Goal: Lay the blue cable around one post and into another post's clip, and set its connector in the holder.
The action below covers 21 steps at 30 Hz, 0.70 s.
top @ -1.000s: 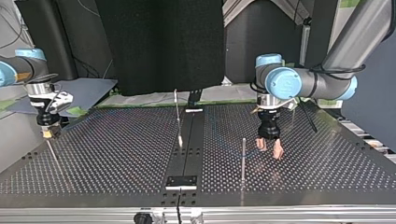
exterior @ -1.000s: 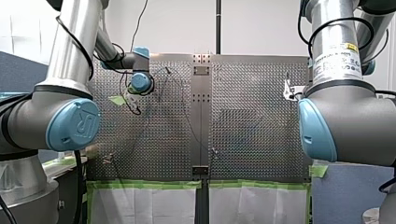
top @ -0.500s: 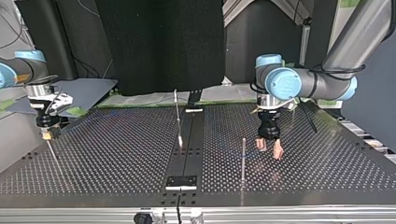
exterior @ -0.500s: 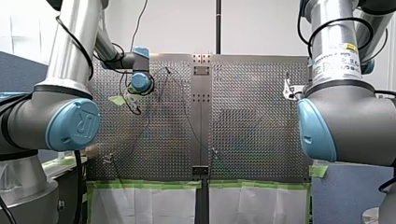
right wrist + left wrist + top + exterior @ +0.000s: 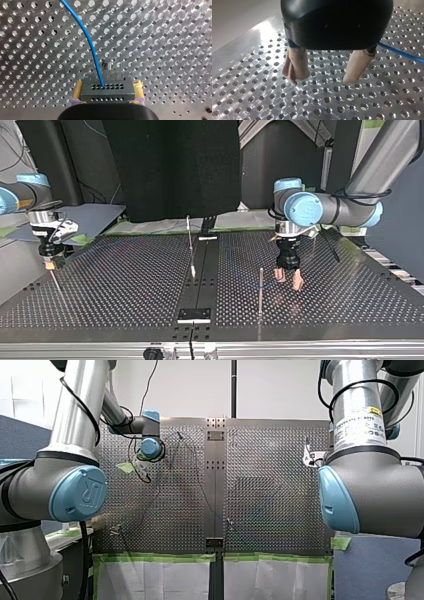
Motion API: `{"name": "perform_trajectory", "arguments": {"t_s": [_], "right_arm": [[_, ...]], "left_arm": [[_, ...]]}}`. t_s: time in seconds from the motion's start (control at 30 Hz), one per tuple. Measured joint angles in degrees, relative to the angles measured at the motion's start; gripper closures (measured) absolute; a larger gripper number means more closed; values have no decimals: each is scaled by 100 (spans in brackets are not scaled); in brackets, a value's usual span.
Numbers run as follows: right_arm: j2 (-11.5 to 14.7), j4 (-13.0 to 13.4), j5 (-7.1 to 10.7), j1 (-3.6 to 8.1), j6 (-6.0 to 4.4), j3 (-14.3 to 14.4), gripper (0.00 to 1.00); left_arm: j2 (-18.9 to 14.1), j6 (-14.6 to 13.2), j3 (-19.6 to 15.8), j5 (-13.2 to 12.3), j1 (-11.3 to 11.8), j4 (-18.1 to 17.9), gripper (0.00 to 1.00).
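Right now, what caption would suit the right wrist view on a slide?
My right pincer grips the grey connector, its blue cable arcing away over the perforated table.

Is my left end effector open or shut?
Open. In the left wrist view the left end effector has its beige pads apart, only bare perforated table between them; the blue cable lies outside them.

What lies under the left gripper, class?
Bare perforated table under the left gripper; the blue cable passes beside it. The gripper's body covers the cable's further run.
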State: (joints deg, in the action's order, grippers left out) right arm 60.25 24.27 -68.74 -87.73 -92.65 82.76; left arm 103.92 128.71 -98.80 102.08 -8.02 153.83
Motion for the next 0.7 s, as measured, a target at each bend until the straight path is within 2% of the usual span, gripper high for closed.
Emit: {"name": "perform_trajectory", "arguments": {"t_s": [0.07,0.13,0.17,0.23,0.7], "right_arm": [[-1,2,-5,-1,-1,-1,28],[-3,8,-8,-2,-1,-1,12],[-3,16,-10,-3,-1,-5,12],[-1,12,-9,-7,-1,-8,0],[-15,-1,-8,-51,0,4,0]], "left_arm": [[0,2,-1,0,0,0,0],[0,3,-2,0,0,0,0],[0,3,-2,0,0,0,0],[0,0,-1,0,1,0,0],[0,-2,-5,0,1,7,0]]}}
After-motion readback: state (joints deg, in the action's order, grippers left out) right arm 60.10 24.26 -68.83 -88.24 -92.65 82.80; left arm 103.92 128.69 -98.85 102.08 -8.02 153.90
